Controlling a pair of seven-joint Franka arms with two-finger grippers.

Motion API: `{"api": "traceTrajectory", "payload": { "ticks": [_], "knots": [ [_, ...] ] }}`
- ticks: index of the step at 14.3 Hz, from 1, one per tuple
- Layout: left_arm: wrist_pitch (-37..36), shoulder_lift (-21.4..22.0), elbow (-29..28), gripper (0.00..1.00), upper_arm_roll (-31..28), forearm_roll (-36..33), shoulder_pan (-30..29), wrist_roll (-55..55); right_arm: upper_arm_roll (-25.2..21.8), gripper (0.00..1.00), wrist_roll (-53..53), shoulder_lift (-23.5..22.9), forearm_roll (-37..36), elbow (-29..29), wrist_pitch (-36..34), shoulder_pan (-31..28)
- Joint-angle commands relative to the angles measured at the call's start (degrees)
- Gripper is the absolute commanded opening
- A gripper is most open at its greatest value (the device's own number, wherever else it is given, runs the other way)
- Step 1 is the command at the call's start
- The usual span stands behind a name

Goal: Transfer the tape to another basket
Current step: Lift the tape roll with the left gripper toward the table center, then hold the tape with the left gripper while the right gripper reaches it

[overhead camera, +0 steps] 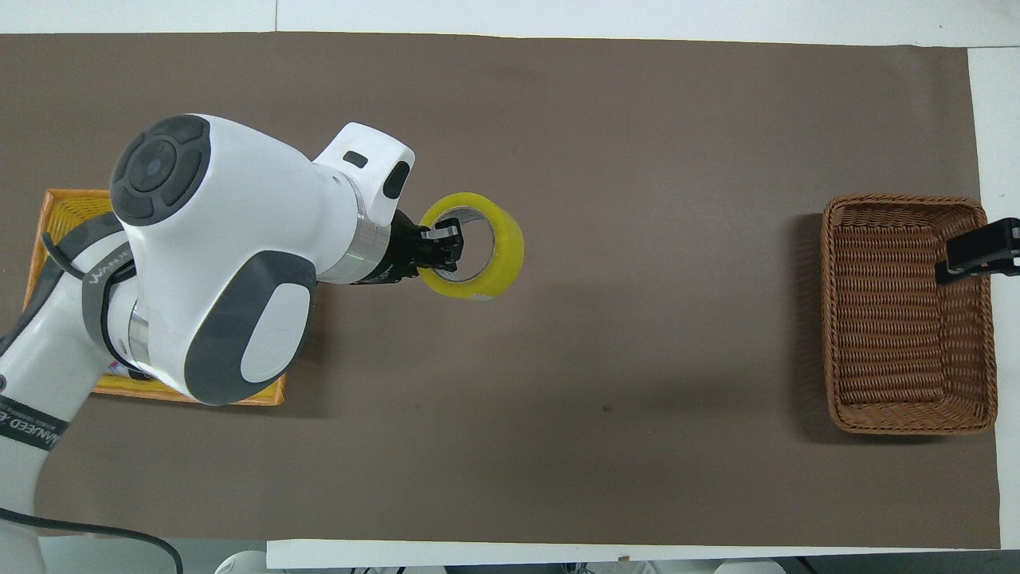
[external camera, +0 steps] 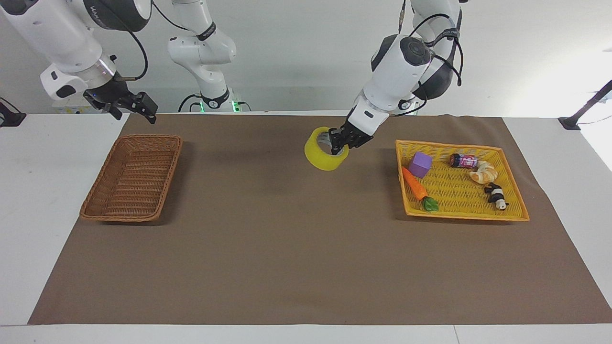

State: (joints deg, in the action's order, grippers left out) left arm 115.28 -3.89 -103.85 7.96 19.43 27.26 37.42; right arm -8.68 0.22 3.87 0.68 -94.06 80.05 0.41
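The tape (external camera: 325, 155), a wide yellow roll with a pale core, hangs tilted in the air over the brown mat near the table's middle. My left gripper (external camera: 340, 142) is shut on the roll's wall, one finger inside the core. From overhead the tape (overhead camera: 498, 247) sticks out past the left gripper (overhead camera: 446, 243), and the arm hides most of the yellow tray. The brown wicker basket (external camera: 134, 177) lies at the right arm's end of the table with nothing in it. My right gripper (external camera: 146, 109) waits open in the air by the basket's (overhead camera: 900, 319) outer rim; its fingers (overhead camera: 976, 255) show overhead.
The flat yellow tray (external camera: 464, 216) sits at the left arm's end, holding a purple cube (external camera: 420, 164), a toy carrot (external camera: 415, 185), a small can (external camera: 463, 160), a croissant (external camera: 483, 173) and a black-and-white figure (external camera: 496, 196). A brown mat (external camera: 287, 248) covers the table between the two baskets.
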Motion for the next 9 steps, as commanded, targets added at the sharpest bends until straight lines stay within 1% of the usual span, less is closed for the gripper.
{"api": "traceTrajectory", "payload": {
  "ticks": [1, 2, 4, 6, 7, 9],
  "knots": [
    [0.0, -0.6, 1.4, 0.0, -0.6, 1.0, 1.2, 0.7, 0.9, 0.99, -4.2, 1.5, 4.0, -0.5, 0.6, -0.3],
    [0.0, -0.6, 1.4, 0.0, -0.6, 1.2, 1.3, 1.1, 1.8, 0.99, -7.6, 1.5, 8.0, -0.2, 0.6, -0.3],
    [-0.1, -0.6, 1.4, 0.02, -0.6, 1.4, 1.5, 1.7, 2.1, 0.99, -7.9, 1.5, 19.0, -1.1, 2.3, 0.0],
    [2.0, -0.6, 1.4, 0.02, -0.6, 1.4, 1.5, 2.6, 2.2, 0.99, -7.5, 1.1, 27.1, -2.6, 5.2, 3.8],
    [2.8, -0.8, 1.3, 0.01, -0.7, 1.4, 1.5, 2.7, 2.2, 0.99, -7.3, 0.8, 32.4, -4.3, 7.1, 4.3],
    [2.0, -0.9, 1.4, 0.0, -0.7, 1.2, 1.4, 2.8, 2.3, 0.99, -7.3, 0.7, 46.1, -11.1, 13.2, 5.6]
  ]
}}
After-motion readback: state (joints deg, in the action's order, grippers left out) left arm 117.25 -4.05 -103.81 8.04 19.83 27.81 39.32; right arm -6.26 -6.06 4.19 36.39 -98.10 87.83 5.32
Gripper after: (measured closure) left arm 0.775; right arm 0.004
